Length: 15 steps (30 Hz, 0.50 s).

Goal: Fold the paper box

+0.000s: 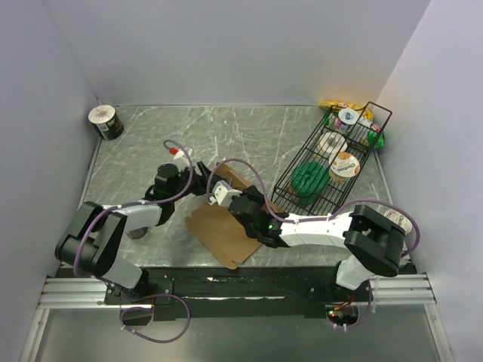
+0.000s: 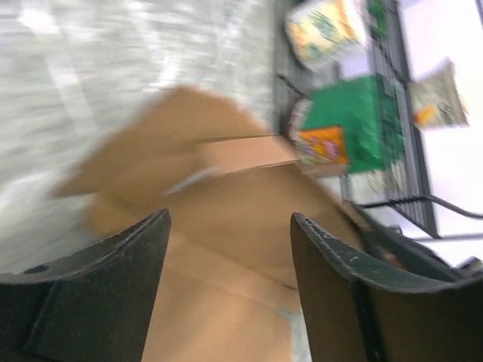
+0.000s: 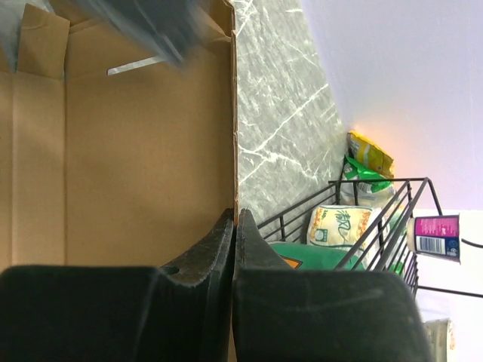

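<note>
The paper box [image 1: 220, 235] is a brown cardboard sheet with flaps partly raised, lying in the middle of the table's near half. My right gripper [image 1: 223, 193] is shut on the edge of an upright cardboard wall [image 3: 151, 151], which is pinched between its fingertips [image 3: 235, 220]. My left gripper [image 1: 201, 176] is open and hovers just over the far-left flaps. In the left wrist view its jaws [image 2: 230, 226] stand wide apart above the cardboard [image 2: 226, 204] with nothing between them. That view is blurred. The left gripper shows as a dark blur [image 3: 151, 23] at the top of the right wrist view.
A black wire basket [image 1: 390, 113] with tubs, cups and a green lid stands at the right, close to the box's right edge; it also shows in the right wrist view [image 3: 355, 245]. Snack packets [image 1: 339, 105] lie behind it. A can [image 1: 106, 122] lies at the back left corner.
</note>
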{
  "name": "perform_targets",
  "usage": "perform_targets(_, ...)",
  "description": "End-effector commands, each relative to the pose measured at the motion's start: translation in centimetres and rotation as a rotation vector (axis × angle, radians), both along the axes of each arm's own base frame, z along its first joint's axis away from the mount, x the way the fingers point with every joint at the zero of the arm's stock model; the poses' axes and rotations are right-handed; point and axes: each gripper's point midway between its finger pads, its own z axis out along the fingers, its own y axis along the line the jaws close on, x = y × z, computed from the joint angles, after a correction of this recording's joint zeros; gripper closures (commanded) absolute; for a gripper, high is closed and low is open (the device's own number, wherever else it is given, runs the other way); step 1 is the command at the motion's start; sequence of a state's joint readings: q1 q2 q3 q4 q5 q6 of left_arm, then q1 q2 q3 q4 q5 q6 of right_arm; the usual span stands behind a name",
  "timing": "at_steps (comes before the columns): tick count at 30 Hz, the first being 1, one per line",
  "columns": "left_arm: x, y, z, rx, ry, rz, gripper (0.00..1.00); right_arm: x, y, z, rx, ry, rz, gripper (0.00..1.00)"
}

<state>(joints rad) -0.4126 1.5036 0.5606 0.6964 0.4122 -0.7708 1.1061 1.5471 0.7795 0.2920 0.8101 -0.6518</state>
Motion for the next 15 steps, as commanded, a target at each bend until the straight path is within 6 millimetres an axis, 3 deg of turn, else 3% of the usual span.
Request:
perform_targets(1, 0.9, 3.4, 0.2, 0.063, -0.047, 0.109, 0.25, -0.8, 0.9, -1.1, 0.048, 0.047, 0.04, 1.0)
perform_targets(6, 1.0, 4.5, -2.1, 0.118, 0.002, 0.16, 0.19, -0.9, 1.0, -0.9, 0.057, 0.049, 0.044, 1.0)
perform_targets(13, 1.5, 3.1, -5.0, 0.106, 0.039, 0.088, 0.31, -0.9, 1.0, -0.8, 0.059, 0.049, 0.046, 1.0)
perform_targets(15, 1.8, 2.8, -4.9, 0.092, 0.02, 0.078, 0.34, -0.9, 1.0, -0.8, 0.059, 0.051, 0.046, 1.0)
